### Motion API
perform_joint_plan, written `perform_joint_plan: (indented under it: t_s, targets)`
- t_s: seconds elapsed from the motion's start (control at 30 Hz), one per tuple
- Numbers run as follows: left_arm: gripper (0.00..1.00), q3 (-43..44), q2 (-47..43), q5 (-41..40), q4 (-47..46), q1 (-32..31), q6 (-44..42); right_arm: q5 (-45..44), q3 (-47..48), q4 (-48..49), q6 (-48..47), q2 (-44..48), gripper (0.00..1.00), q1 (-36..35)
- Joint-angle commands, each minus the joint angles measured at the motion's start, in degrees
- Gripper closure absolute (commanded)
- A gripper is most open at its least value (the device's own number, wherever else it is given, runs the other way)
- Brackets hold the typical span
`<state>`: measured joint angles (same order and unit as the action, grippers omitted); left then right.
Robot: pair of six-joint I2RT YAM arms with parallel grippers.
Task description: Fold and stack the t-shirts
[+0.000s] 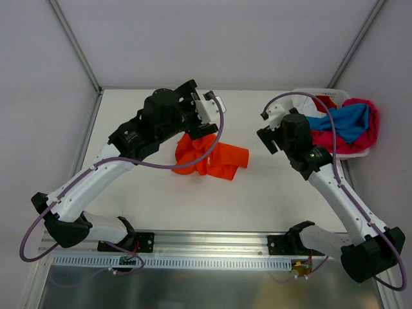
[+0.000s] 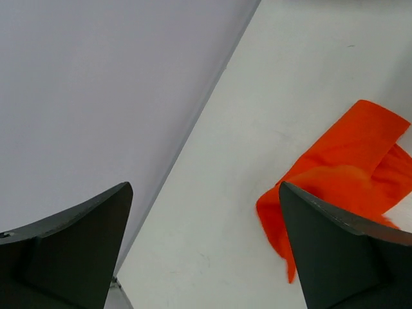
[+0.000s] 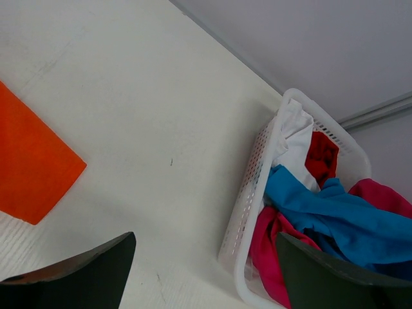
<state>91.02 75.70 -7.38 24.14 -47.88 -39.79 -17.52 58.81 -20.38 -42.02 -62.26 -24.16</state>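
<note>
White counter (image 1: 193,199) fills the space ahead of me, and on it the orange t-shirt (image 1: 209,154) lies in a crumpled heap, unfolded. My left claw (image 2: 203,212) hangs just beyond the heap's far edge, spread wide with nothing between its fingers. Seen from that wrist, the cloth sits off to the claw's right, not under the gap.

The heap's long axis runs sideways across the counter, from beneath my left claw out toward my right claw (image 3: 206,244). That claw is also spread wide and holds nothing. It hovers near the shirt's far end, and a flat orange corner shows off to its left. On its other side is the basket (image 3: 248,212), with the blue t-shirt (image 3: 322,212) and the pink t-shirt (image 3: 267,248) piled inside.

Of my 2 claws the left is nearer the bulk of the cloth. I judge that it must come back toward me and drop onto an edge, while the right takes the opposite end to pull the shirt flat.
</note>
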Motion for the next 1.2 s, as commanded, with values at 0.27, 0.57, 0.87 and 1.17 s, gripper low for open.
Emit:
perform_joint_plan:
  t_s: [0.27, 0.57, 0.87, 1.17]
  targets:
    - [0.01, -11.8, -5.6, -1.9, -6.4, 16.8, 8.2, 6.2, -2.0, -4.9, -7.2, -8.1, 0.08, -10.5]
    - [0.04, -48.5, -11.9, -4.8, -23.9, 5.4, -7.6, 14.6, 1.7, -6.8, -9.6, -12.6, 0.14, -12.8]
    - [0.03, -58.9, -20.2, -0.1, -30.6, -2.2, -10.4, 7.3, 3.1, -4.7, -6.9, -17.7, 0.12, -10.0]
    - [0.05, -62.5, -11.7, -0.3, -37.8, -2.8, -8.6, 7.1, 4.0, -6.6, -6.4, -18.5, 0.12, -8.7]
